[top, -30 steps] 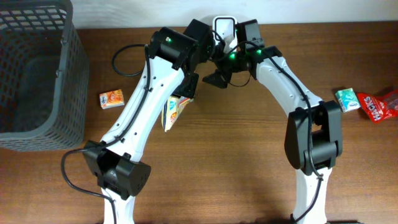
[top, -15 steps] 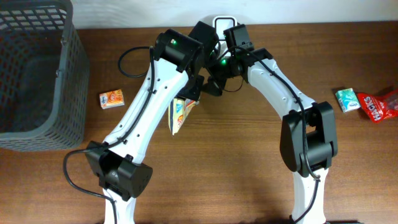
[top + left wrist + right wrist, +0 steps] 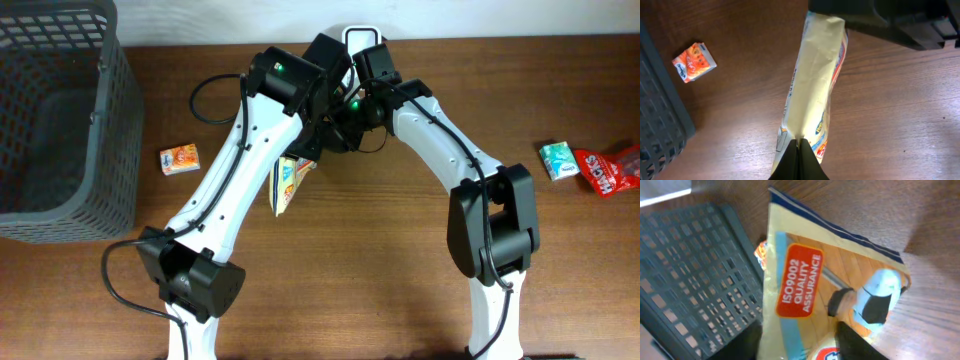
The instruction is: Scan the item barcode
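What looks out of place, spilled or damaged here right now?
Nothing is spilled or torn. The packet is pinched by one end in the left claw and sits at a slant, which suits scanning. The orange box lies loose beside the basket. Nothing else stands out.

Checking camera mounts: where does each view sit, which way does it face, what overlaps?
Overhead: above the table, looking straight down; both arms show.
Left wrist: on the left arm, looking down past the left hand, shut on the packet.
Right wrist: on the right arm, close on the packet's print; right hand fingers at the bottom.
Shared: packet in all three.
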Controlling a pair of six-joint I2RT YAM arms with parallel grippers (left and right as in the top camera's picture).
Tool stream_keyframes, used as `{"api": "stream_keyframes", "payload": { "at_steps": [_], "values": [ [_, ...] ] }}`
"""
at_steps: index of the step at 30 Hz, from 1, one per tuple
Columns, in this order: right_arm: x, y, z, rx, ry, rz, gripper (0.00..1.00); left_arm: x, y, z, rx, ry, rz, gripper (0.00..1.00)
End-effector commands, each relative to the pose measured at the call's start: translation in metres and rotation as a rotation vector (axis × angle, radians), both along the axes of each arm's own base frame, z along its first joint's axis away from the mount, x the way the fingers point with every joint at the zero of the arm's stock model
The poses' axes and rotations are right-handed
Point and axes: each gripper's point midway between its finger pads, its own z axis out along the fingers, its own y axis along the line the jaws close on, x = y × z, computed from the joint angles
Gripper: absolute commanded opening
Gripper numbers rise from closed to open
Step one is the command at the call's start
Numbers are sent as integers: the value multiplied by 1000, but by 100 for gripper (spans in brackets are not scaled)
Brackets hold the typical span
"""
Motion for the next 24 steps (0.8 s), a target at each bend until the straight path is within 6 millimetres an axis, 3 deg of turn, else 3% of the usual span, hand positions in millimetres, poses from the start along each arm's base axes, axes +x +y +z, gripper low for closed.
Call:
{"api": "stream_keyframes", "payload": {
  "at_steps": [1, 4, 7, 8, 9, 11, 12, 13, 16, 19, 24],
  "values": [
    [2, 3, -6, -12, -5, 6, 28, -1, -3, 19, -42, -52, 4, 0],
    [1, 4, -5, -5, -2, 11, 4, 1, -4, 19, -46, -58, 4, 0],
    [1, 4, -4, -1, -1, 13, 4, 1, -4, 20, -48, -62, 4, 0],
    [0, 5, -4, 3, -2, 18, 4, 3, -4, 20, -50, -68, 5, 5],
    [0, 5, -4, 4, -2, 18, 4, 5, -4, 22, -55, -78, 8, 18],
    [-1, 6, -1, 19, -13, 38, 4, 11, -1, 30, -67, -110, 20, 36],
    [-1, 7, 1, 33, -22, 50, 4, 15, 3, 37, -72, -134, 31, 55],
    [0, 9, 6, 64, -46, 73, 4, 21, 8, 48, -80, -172, 48, 65],
    [4, 11, 21, 146, -81, 105, 4, 34, 29, 88, -148, -277, 108, 69],
    [4, 12, 30, 194, -116, 140, 4, 38, 52, 119, -234, -342, 165, 67],
    [-6, -4, 23, 174, -222, 259, 4, 39, 63, 124, -330, -319, 181, 67]
  ]
}}
